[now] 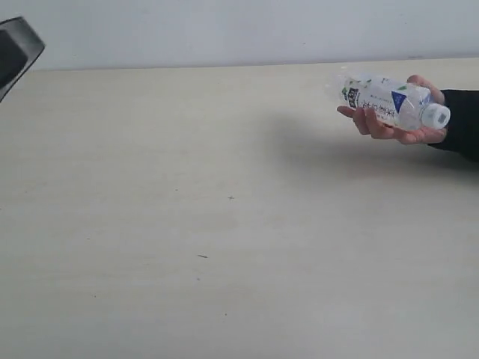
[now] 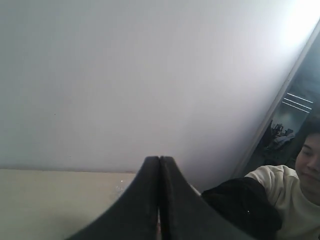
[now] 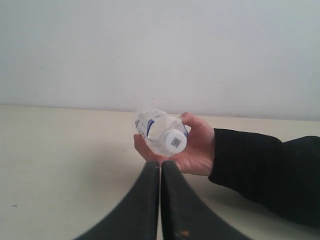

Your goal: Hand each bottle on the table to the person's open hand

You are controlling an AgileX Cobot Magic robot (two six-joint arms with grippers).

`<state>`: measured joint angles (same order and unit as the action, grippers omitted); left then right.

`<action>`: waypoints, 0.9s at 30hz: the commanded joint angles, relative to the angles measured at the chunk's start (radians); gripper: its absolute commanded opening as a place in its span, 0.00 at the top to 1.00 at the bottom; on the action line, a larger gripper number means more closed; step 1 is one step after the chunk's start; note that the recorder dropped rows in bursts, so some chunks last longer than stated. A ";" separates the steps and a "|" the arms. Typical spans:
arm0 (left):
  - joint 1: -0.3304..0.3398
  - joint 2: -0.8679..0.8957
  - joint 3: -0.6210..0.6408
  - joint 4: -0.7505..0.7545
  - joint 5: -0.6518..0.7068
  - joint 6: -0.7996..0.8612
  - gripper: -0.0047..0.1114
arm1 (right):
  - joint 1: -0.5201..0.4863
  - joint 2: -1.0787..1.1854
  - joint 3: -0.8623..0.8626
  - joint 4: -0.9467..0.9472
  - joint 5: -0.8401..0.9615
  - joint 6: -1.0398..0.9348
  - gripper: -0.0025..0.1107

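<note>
A clear bottle (image 1: pixel 393 101) with a white-and-navy label and white cap lies on its side in the person's open hand (image 1: pixel 397 129) at the right, held above the table (image 1: pixel 224 224). In the right wrist view the same bottle (image 3: pixel 162 134) points its cap at the camera, resting in the hand (image 3: pixel 196 150) just beyond my right gripper (image 3: pixel 160 164), which is shut and empty. My left gripper (image 2: pixel 159 160) is shut with nothing in it, raised toward the wall. A black part of the left arm (image 1: pixel 16 52) shows at the exterior view's far left edge.
The person's black sleeve (image 1: pixel 460 123) reaches in from the right edge. A person in a pale shirt (image 2: pixel 287 200) sits at the side in the left wrist view. A white wall (image 1: pixel 239 30) runs behind the table's far edge.
</note>
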<state>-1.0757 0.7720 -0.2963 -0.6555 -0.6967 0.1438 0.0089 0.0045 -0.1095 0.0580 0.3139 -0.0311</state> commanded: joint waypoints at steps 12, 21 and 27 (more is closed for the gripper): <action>-0.007 -0.462 0.249 0.011 0.020 -0.013 0.95 | -0.004 -0.005 0.002 0.001 -0.005 0.000 0.96; -0.003 -0.625 0.296 0.000 0.093 0.038 0.95 | -0.004 -0.005 0.002 0.001 -0.005 0.000 0.96; -0.003 -0.649 0.296 0.000 0.160 0.137 0.95 | -0.004 -0.005 0.002 0.001 -0.005 0.000 0.96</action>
<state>-1.0757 0.1288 -0.0029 -0.6555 -0.5692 0.2301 0.0089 0.0045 -0.1095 0.0580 0.3139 -0.0311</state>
